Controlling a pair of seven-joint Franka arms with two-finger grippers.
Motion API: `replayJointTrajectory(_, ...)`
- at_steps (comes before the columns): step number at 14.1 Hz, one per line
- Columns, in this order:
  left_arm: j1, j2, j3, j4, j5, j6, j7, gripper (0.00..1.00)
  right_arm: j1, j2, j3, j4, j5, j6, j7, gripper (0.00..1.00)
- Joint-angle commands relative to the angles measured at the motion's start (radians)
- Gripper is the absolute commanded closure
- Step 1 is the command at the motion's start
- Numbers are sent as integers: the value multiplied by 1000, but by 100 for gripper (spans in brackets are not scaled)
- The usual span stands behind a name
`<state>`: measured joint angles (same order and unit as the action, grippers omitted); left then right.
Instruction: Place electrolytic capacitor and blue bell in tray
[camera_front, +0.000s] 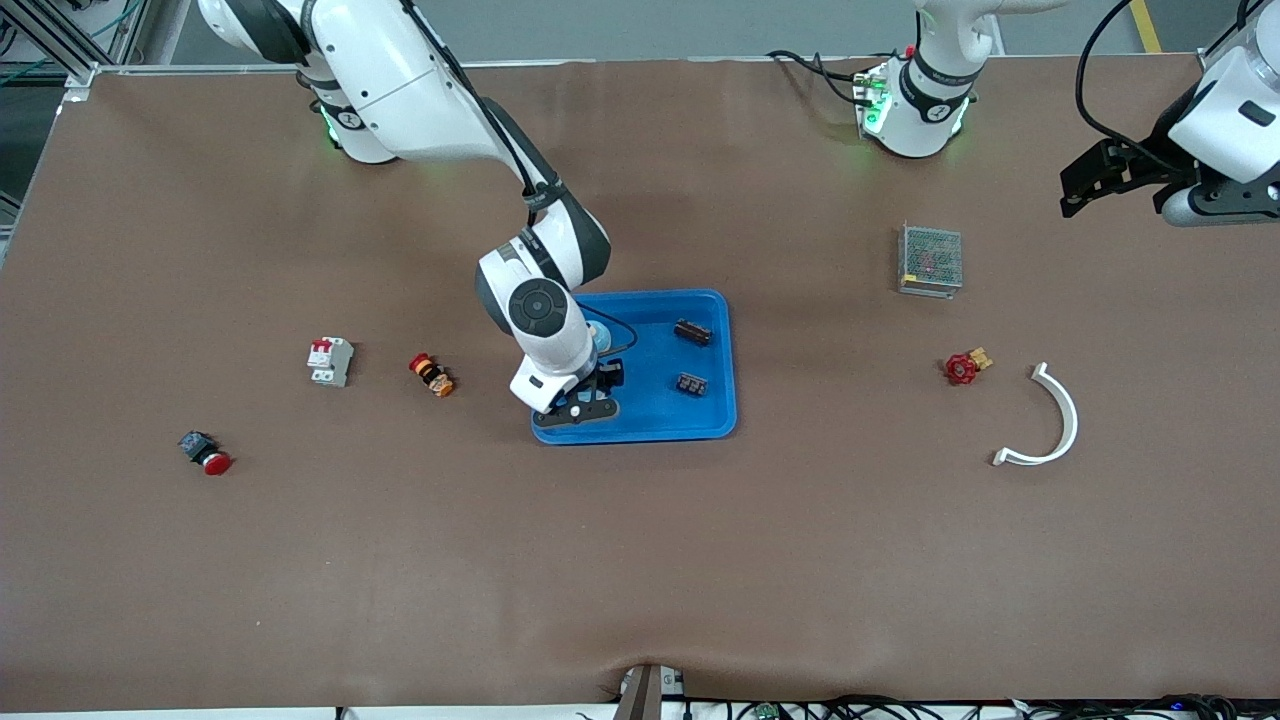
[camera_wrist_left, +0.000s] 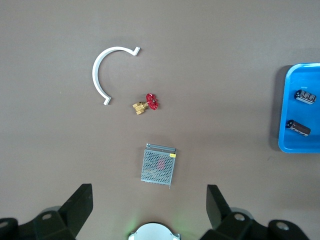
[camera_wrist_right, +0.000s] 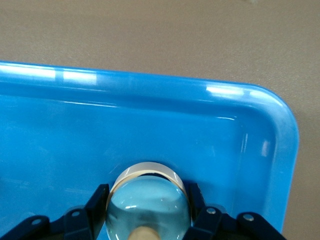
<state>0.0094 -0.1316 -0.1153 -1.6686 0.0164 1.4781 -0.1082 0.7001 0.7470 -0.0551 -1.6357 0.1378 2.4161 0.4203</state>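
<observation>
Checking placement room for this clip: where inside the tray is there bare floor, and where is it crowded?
The tray has bare floor between the two capacitors and the right pincer, and along its rim nearest the front camera. It is crowded at the right arm's end, where that pincer holds the blue bell. The left pincer waits open over the mesh box.

Brown-covered table (camera_front: 300, 580), grey floor

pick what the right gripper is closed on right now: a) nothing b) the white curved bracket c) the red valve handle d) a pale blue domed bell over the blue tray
d, the right wrist view shows the right gripper shut around the pale blue domed bell just above the blue tray; the valve and bracket lie on the table toward the left arm's end.
</observation>
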Motion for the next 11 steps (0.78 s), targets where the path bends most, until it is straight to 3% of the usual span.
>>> replayJointTrajectory(1,0,-13,-1,6,-7,4,22,0,4,5,-9,0,-15,8,21,0)
replayJointTrajectory(6,-2,-11,-1,13,-7,4,22,0,6,-38,-9,0,-15,-78,20,0)
replayJointTrajectory(11,-2,-6,-9,20,-7,5,22,0,-8,-236,-14,4,-15,-336,21,0)
